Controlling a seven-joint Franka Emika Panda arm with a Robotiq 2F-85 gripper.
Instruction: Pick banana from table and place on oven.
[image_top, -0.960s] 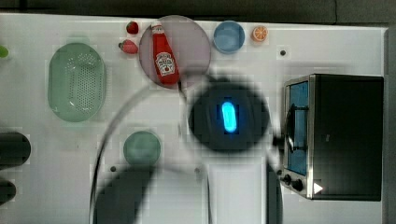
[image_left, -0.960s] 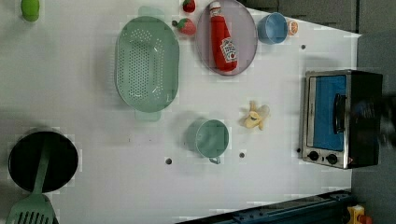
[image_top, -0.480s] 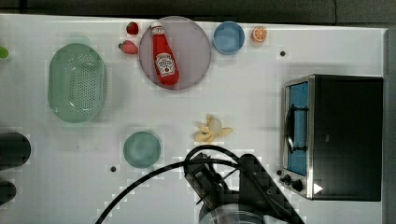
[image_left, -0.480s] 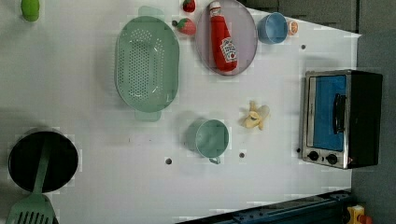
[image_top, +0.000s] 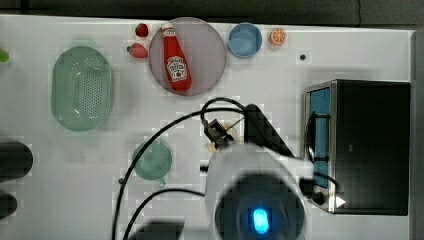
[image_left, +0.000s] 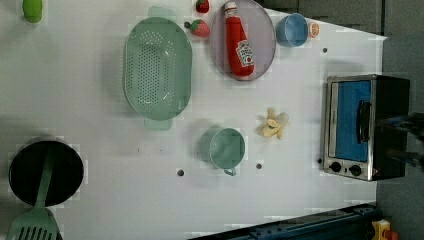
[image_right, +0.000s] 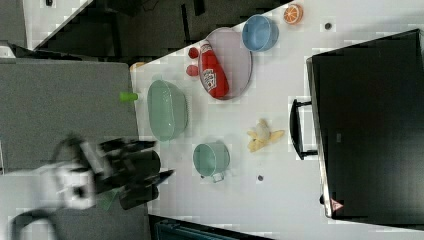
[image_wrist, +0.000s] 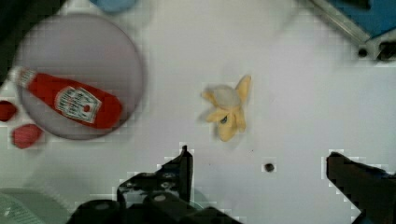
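Gripper (image_wrist: 259, 163) hangs open above banana (image_wrist: 227, 109) on table (image_wrist: 289, 84).

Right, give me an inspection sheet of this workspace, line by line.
Surface: white table, a few dark dots.
Job's things: banana lies on the table between green cup and oven; oven top bare.
Clutter: colander, ketchup bottle on a plate, blue bowl, orange slice, strawberries, black pan with spatula.
Tool: tool open above the banana, holding nothing.
Cables: black cables along the arm.
Surroundings: dark floor.
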